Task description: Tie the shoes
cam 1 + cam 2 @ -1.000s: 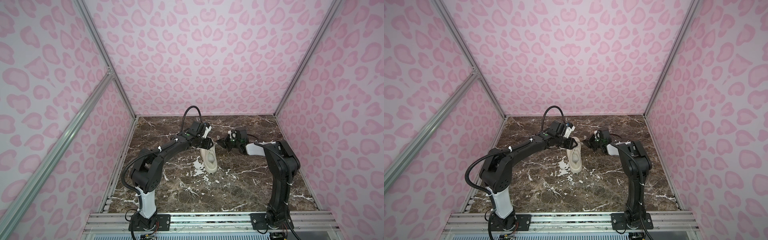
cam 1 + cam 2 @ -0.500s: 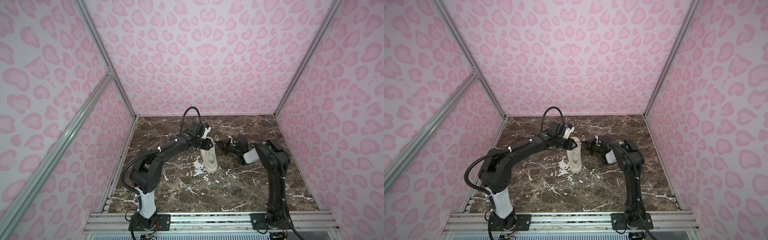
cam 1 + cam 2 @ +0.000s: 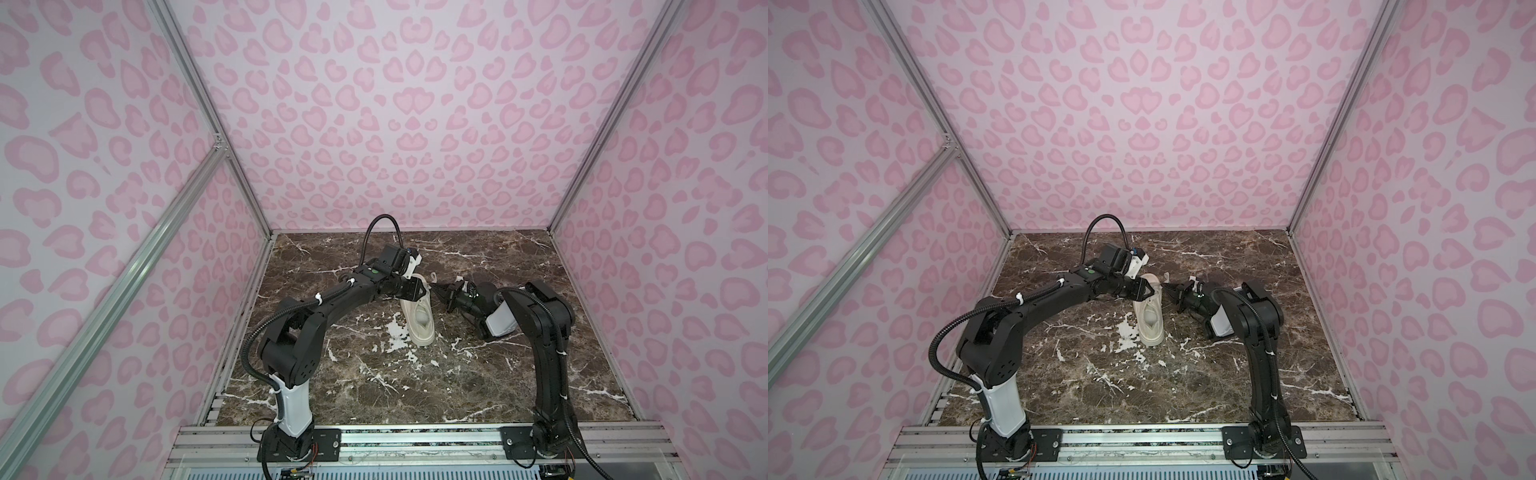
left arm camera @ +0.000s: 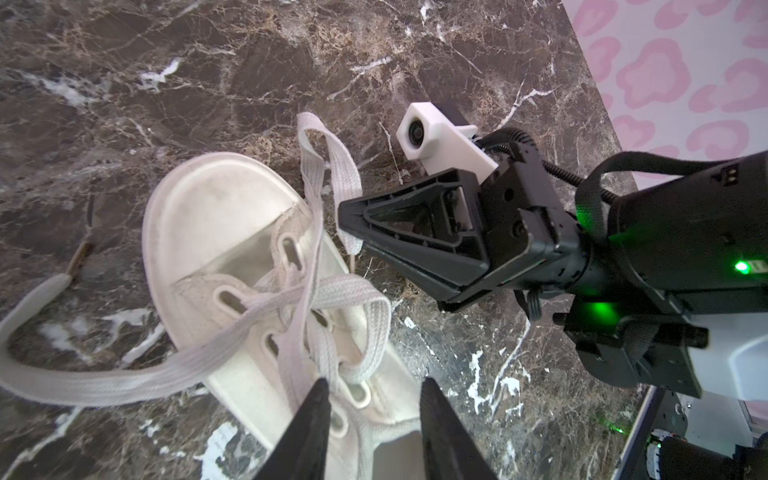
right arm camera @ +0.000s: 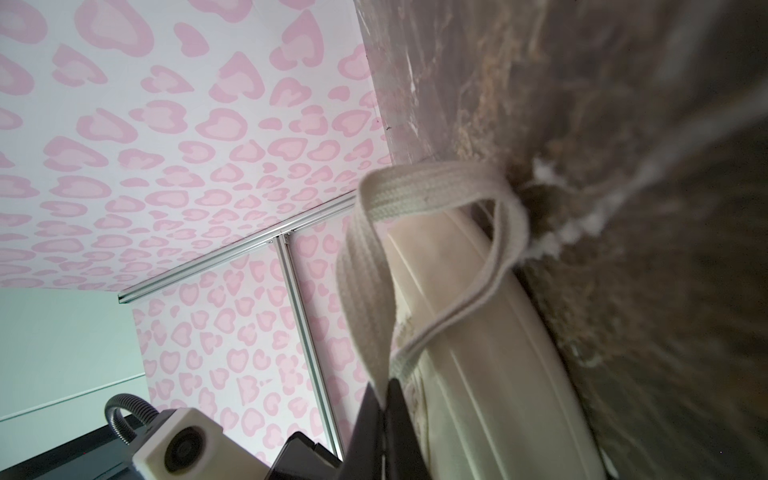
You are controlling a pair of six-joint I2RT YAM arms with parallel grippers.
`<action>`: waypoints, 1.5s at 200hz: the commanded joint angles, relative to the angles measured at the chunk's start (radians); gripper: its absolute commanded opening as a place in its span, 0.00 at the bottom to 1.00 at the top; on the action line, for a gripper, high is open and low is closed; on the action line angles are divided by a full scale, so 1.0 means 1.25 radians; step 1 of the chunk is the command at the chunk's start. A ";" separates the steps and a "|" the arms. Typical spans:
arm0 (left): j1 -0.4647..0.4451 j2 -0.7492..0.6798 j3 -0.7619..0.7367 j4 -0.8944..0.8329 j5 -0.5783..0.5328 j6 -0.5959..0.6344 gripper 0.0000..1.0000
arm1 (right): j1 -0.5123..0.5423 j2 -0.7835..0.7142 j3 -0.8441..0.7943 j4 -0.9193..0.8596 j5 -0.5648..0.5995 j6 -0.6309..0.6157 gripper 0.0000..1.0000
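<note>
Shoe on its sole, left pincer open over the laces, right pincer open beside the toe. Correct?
Not quite: the right pincer is not open. It is shut, pinching a lace loop, as the right wrist view shows. The rest holds: the shoe stands on its sole, the left pincer is open over the laces, and the right pincer sits beside the toe.

Cream sneaker (image 3: 420, 323) on marble table (image 3: 374, 386), left gripper (image 3: 423, 291) above, right gripper (image 3: 438, 292) beside

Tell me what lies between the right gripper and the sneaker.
Only the cream lace: the shut right gripper pinches its loop, which runs to the sneaker. The right wrist view shows it.
</note>
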 commanded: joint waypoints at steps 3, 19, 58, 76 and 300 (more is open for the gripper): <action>0.000 -0.014 -0.006 0.019 0.004 -0.001 0.39 | 0.005 0.019 -0.004 0.094 0.012 0.052 0.03; 0.001 -0.014 -0.007 0.019 0.005 -0.002 0.39 | 0.006 0.014 -0.003 0.095 0.008 0.052 0.03; 0.001 -0.015 -0.006 0.023 0.006 -0.005 0.39 | 0.010 0.005 -0.005 0.095 0.002 0.052 0.03; 0.001 -0.015 -0.008 0.023 0.005 -0.003 0.38 | 0.014 0.003 -0.004 0.095 0.000 0.055 0.03; 0.003 -0.018 -0.033 0.047 0.019 -0.018 0.38 | 0.047 -0.024 -0.017 0.096 -0.023 0.067 0.03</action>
